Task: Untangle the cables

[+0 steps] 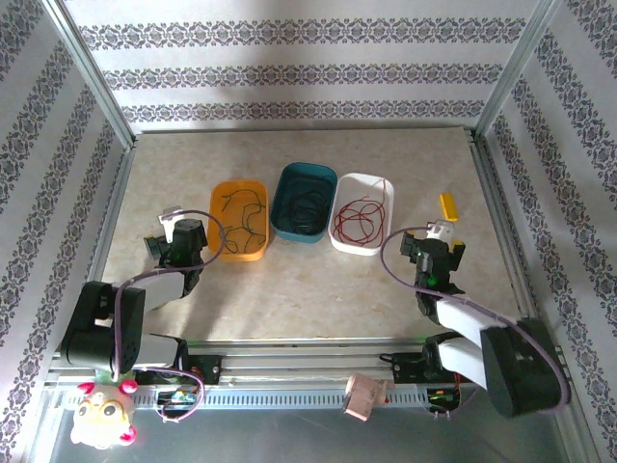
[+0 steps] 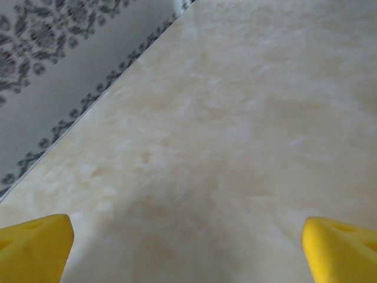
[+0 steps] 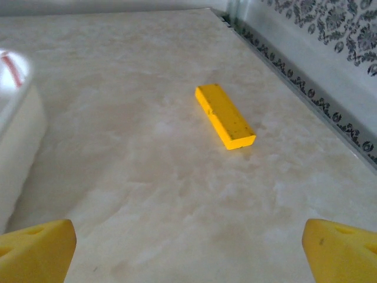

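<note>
On the pale marbled table, three tubs in a row near the middle, close side by side. From the left: orange tub, teal tub, white tub.

Cables apart, one sort to each tub. Thin dark cables curled loosely in the orange tub, exact colour hard to tell from above. Black cables coiled in the teal tub. Red cables looped in the white tub.

Left gripper: just left of the orange tub, apart from it. Spread wide, nothing pinched. In the left wrist view, yellow fingertips at the two lower corners, bare table between them, the patterned wall along the upper left.

Right gripper: right of the white tub, well clear of it, pointing up the table. Spread wide too, nothing pinched. In the right wrist view, yellow fingertips low at both corners with bare table between.

Ahead of the right gripper, a yellow block flat on the table, set aslant, near the right wall. At the left edge of the same view, the white tub's side, with a stroke of red cable at its top.

At the near left, beside the left arm's base, a plush toy. On the front rail, a small pink thing, too small to identify.
</note>
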You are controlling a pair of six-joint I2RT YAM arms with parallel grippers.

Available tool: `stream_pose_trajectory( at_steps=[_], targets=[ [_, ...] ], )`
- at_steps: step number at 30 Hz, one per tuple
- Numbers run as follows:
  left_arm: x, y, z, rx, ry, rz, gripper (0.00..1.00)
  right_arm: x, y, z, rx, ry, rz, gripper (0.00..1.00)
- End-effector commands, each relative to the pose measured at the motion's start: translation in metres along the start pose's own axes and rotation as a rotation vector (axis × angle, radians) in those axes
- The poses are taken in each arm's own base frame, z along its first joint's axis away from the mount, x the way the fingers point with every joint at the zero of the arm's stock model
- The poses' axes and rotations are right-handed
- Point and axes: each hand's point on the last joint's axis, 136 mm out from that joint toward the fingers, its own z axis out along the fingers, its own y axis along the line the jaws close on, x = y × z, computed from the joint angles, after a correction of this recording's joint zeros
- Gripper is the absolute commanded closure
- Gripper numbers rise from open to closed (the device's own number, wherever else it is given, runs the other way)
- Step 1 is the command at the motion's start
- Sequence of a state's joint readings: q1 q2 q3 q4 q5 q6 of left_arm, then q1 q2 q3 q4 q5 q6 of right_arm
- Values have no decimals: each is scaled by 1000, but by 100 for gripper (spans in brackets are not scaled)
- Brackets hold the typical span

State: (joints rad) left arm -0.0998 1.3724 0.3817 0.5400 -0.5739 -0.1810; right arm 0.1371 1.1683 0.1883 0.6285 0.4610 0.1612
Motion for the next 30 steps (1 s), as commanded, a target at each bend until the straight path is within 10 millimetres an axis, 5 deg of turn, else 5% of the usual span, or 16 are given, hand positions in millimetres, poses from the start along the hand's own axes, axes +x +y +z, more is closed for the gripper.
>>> stream_pose_trajectory(
  at_steps=[1,9,20,23,30],
  targets=[
    [-35,-23,2,134,-156,-25,1,-50,17,17,-109,-103,113,2],
    [-18,-74,8,401,-199,90,1,-46,31,21,-218,-59,87,2],
    [-18,-62,18,360,-152,38,1,-55,42,26,-206,-117,-63,2],
    [-17,-62,18,359,-148,39,1,-37,57,42,-262,-158,-91,2],
    [-18,-63,18,360,-152,39,1,-32,42,51,-217,-85,-31,2]
  ],
)
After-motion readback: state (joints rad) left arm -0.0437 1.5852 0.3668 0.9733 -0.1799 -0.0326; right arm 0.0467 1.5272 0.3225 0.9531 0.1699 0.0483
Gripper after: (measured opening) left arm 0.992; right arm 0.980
